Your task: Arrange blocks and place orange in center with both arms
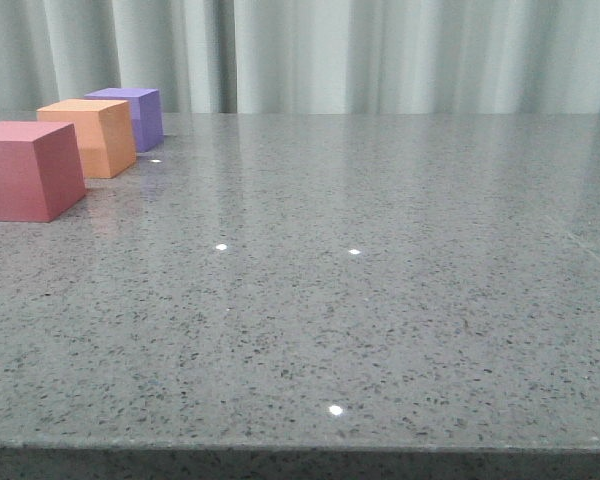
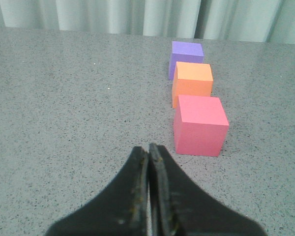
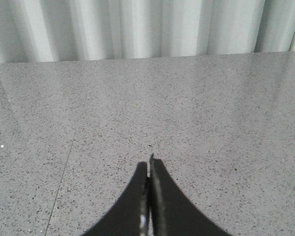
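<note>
Cubes are lined up at the far left of the grey speckled stone tabletop [image 1: 400, 300], running away from the robot: the dull red cube [image 1: 25, 170] nearest, the orange cube [image 1: 90, 137] just behind it, and the purple cube [image 1: 132, 116] farthest back, close to the pale curtain [image 1: 380, 55]. Small gaps appear to be left between neighbours, though contact cannot be ruled out. In the left wrist view the left gripper [image 2: 149, 150] is seen with its jaws pressed together and nothing held, hanging above the stone near the red cube. Further right, the middle of the table is bare stone, and the center meant for the orange cube is the place between the red and purple cubes, where it already stands. In the right wrist view the right gripper [image 3: 149, 164] is likewise seen pressed together and empty over bare stone, well apart from all three cubes. The task is judged to be finished, with the orange cube in the center and no cube gripped. No further move of the cubes appears to be needed.
</note>
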You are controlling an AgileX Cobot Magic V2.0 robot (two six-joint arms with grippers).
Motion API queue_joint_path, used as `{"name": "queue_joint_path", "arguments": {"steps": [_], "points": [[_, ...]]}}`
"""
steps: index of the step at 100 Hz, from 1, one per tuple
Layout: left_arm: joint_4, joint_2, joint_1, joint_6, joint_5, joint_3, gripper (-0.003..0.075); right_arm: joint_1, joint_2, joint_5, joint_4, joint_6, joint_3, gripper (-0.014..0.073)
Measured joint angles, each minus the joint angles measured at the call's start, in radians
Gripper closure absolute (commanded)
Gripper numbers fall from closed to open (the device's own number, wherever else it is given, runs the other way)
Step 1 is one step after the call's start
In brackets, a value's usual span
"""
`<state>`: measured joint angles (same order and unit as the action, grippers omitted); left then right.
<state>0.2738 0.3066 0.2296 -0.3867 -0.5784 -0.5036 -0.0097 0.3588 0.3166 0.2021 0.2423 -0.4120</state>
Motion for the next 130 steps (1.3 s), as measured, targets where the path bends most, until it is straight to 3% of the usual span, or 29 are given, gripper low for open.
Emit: {"name": "queue_joint_path", "arguments": {"steps": [13, 28, 39, 90, 130], "points": [[0.000, 0.000, -0.009, 0.036, 0.096, 0.034, 0.0741, 0.000, 0.000, 0.000, 0.000, 0.000, 0.000, 0.0662], [-0.122, -0.002, -0.032, 0.244, 0.258, 0.098, 0.0741, 0.000, 0.000, 0.000, 0.000, 0.000, 0.000, 0.0662], [-0.165, -0.017, -0.052, 0.307, 0.318, 0.148, 0.0741, 0.000, 0.000, 0.000, 0.000, 0.000, 0.000, 0.0662], [-0.177, -0.307, -0.087, 0.327, 0.372, 0.428, 0.0741, 0.000, 0.000, 0.000, 0.000, 0.000, 0.000, 0.0662], [-0.183, -0.310, -0.173, 0.327, 0.532, 0.507, 0.0741, 0.000, 0.000, 0.000, 0.000, 0.000, 0.000, 0.0662]]}}
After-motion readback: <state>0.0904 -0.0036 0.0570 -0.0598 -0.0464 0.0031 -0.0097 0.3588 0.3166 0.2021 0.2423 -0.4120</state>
